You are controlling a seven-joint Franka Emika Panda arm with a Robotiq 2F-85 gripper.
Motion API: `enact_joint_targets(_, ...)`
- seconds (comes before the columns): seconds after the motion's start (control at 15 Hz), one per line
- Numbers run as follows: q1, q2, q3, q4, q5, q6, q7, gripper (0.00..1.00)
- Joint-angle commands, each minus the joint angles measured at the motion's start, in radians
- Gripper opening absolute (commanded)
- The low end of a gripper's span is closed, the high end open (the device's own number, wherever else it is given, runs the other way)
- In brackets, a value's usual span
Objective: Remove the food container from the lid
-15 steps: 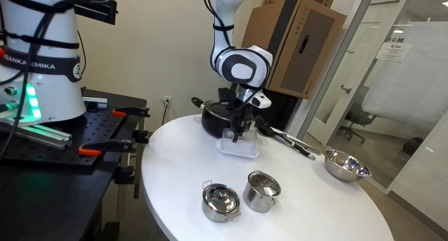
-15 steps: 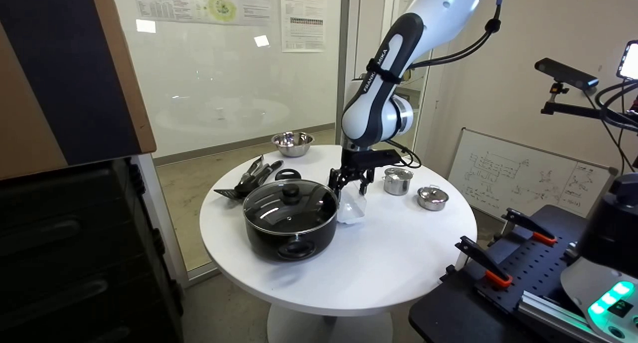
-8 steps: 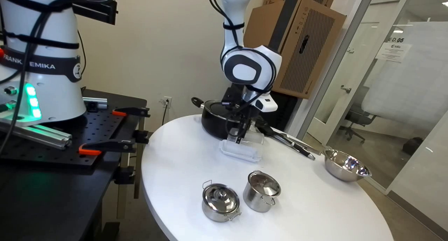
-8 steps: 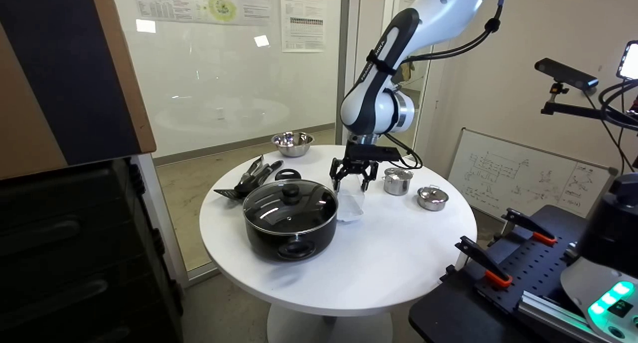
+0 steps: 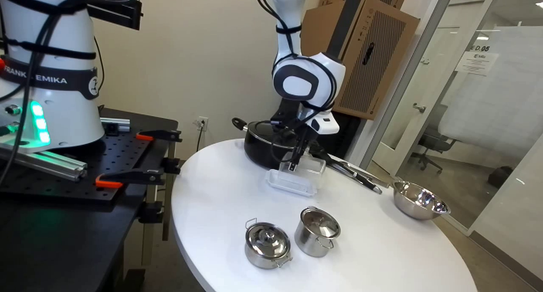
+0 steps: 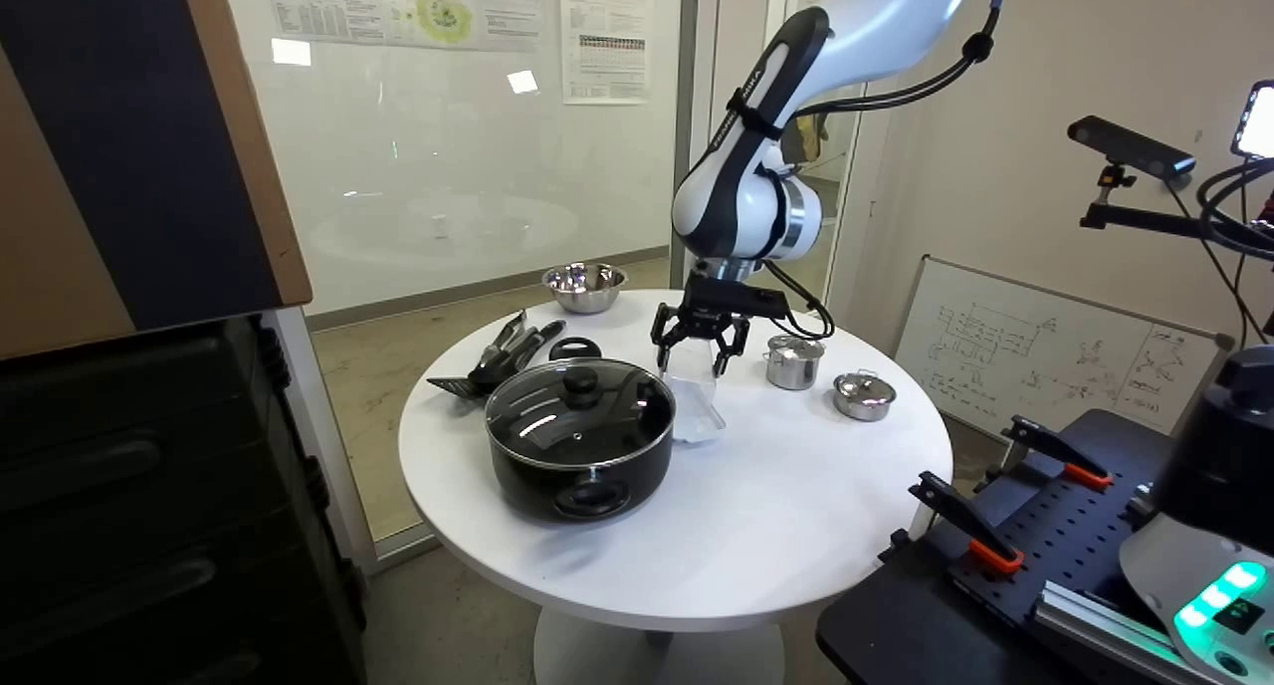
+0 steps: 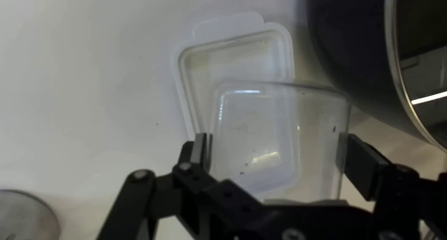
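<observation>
The food container (image 7: 272, 135) is clasped in the pincer (image 7: 275, 148), wide-set jaws against opposite walls.

In the wrist view, the black pot (image 7: 349, 51) is cut off at 2 o'clock; the food container (image 7: 279, 128) is partly hidden at 6 o'clock by the gripper (image 7: 274, 152). In an exterior view, the lid (image 6: 699, 422) is partly covered by the black pot.

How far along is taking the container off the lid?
Not done yet: the clear food container is offset, with part of the lid uncovered. In hand: the pincer spans the container, apparently gripping it. Left: clearing the overlap in the wrist view, then probably setting it down.
</observation>
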Motion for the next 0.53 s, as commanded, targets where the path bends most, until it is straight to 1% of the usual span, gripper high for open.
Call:
enact_joint_targets(0.0,-0.007,-0.070,0.004,-0.037,-0.025,-0.124,-0.032,0.66)
enact_joint_targets(0.07,-0.040,-0.098,0.031,-0.051,-0.027,-0.197,-0.089,0.66)
enact_joint_targets(0.13,-0.049,-0.124,0.036,-0.066,-0.029,-0.248,-0.123,0.66)
enact_joint_targets(0.33,-0.049,-0.209,0.013,-0.121,-0.069,-0.408,-0.217,0.66)
enact_joint_targets(0.47,-0.036,-0.244,-0.009,-0.149,-0.123,-0.493,-0.252,0.66)
